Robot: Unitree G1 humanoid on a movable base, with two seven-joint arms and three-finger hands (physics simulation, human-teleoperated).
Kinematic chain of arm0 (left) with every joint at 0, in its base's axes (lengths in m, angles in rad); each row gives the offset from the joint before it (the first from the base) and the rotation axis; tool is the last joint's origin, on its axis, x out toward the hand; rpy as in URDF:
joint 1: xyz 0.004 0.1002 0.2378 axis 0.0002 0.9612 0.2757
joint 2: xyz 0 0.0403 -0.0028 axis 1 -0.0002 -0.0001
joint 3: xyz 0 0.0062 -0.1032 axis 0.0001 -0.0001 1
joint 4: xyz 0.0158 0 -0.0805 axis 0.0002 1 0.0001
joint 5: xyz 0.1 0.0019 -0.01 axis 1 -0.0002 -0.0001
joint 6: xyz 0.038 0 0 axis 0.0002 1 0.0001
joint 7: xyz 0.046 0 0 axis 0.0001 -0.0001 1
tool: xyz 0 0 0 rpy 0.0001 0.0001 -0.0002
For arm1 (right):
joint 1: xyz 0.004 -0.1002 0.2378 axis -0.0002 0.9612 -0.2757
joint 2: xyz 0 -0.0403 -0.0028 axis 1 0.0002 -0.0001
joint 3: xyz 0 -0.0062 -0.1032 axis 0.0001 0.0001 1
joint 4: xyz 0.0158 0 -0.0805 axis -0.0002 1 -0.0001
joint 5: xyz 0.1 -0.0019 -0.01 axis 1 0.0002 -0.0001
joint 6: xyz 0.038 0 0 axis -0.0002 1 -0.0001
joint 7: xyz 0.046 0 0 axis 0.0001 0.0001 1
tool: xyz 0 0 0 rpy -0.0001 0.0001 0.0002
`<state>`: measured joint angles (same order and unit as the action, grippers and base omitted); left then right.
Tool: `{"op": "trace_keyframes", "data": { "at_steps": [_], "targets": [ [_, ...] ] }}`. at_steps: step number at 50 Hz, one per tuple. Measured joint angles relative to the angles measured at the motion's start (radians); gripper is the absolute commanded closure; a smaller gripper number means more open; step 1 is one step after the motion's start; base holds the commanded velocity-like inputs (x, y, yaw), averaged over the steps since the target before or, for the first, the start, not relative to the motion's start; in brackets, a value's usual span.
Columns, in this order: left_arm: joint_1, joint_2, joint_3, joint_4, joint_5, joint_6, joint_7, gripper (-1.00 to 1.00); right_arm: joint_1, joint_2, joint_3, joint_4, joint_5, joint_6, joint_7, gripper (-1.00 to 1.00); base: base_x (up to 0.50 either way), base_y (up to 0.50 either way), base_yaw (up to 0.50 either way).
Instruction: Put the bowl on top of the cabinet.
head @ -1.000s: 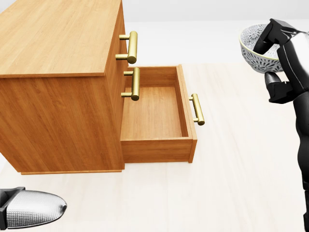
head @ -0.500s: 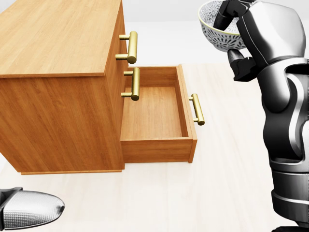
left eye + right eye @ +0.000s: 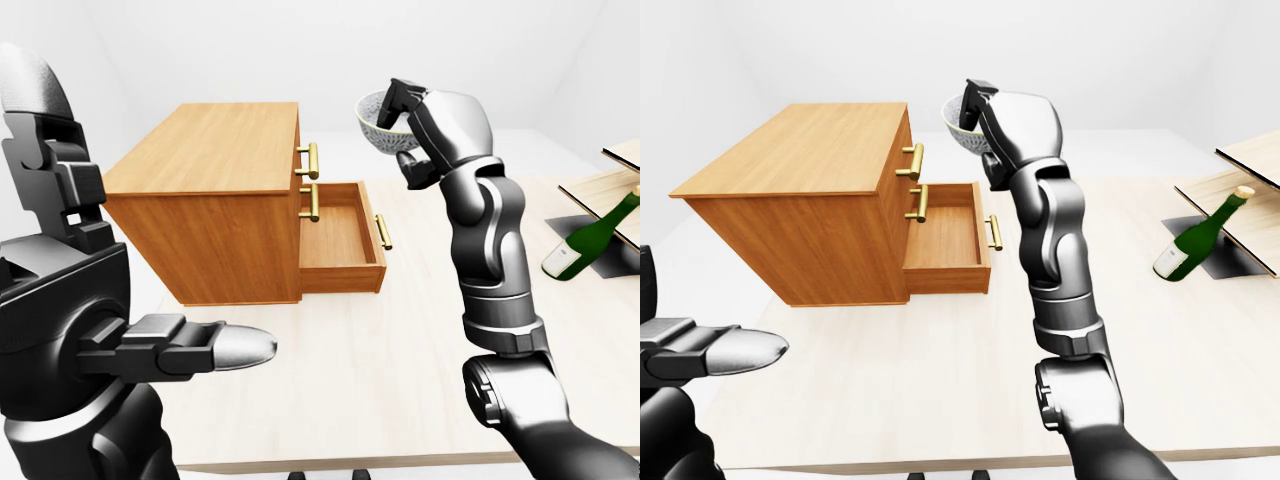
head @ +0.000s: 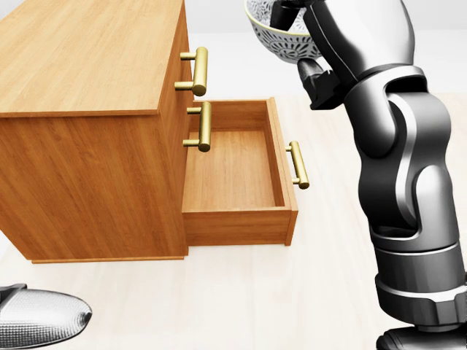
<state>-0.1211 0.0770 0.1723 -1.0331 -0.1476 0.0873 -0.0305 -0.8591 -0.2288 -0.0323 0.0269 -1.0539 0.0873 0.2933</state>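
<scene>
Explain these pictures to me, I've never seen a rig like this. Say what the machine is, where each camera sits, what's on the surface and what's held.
This is a simulated humanoid robot. All three pictures come from cameras on its head, looking out over its own arms. On the pale tabletop stands a wooden cabinet with its lower drawer pulled open. A green bottle sits tilted at the right. The right hand grips a patterned bowl, raised to the right of the cabinet's top, not yet on it. The left hand holds nothing.
</scene>
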Motion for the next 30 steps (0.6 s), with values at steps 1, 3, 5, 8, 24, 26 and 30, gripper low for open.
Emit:
{"op": "trace_keyframes", "data": {
  "at_steps": [1, 3, 5, 8, 24, 26, 30],
  "targets": [
    [-0.001, 0.000, 0.001, 0.000, 0.000, 0.000, 0.001, -1.00, -0.002, 0.005, 0.003, -0.002, -0.003, 0.000, 0.002, 1.00, 0.00, 0.00, 0.00],
    [-0.002, 0.001, 0.004, 0.001, -0.002, 0.000, 0.002, -1.00, -0.005, 0.014, 0.008, -0.005, -0.009, 0.000, 0.006, 1.00, 0.00, 0.00, 0.00],
    [-0.004, 0.001, 0.007, 0.000, -0.005, 0.000, 0.003, -1.00, -0.008, 0.023, 0.013, -0.009, -0.015, 0.000, 0.009, 1.00, 0.00, 0.00, 0.00],
    [-0.008, 0.002, 0.011, -0.004, -0.010, 0.000, 0.006, -1.00, -0.011, 0.038, 0.020, -0.014, -0.024, 0.000, 0.015, 1.00, 0.00, 0.00, 0.00],
    [-0.017, 0.010, 0.025, -0.012, -0.053, 0.000, 0.030, -1.00, -0.018, 0.109, 0.055, -0.048, -0.067, 0.000, 0.044, 1.00, 0.00, 0.00, 0.00],
    [-0.018, 0.011, 0.026, -0.012, -0.057, 0.000, 0.033, -1.00, -0.018, 0.116, 0.058, -0.051, -0.071, 0.000, 0.046, 1.00, 0.00, 0.00, 0.00],
    [-0.017, 0.013, 0.026, -0.013, -0.063, 0.000, 0.036, -1.00, -0.019, 0.129, 0.065, -0.056, -0.078, 0.000, 0.051, 1.00, 0.00, 0.00, 0.00]
  ]
}}
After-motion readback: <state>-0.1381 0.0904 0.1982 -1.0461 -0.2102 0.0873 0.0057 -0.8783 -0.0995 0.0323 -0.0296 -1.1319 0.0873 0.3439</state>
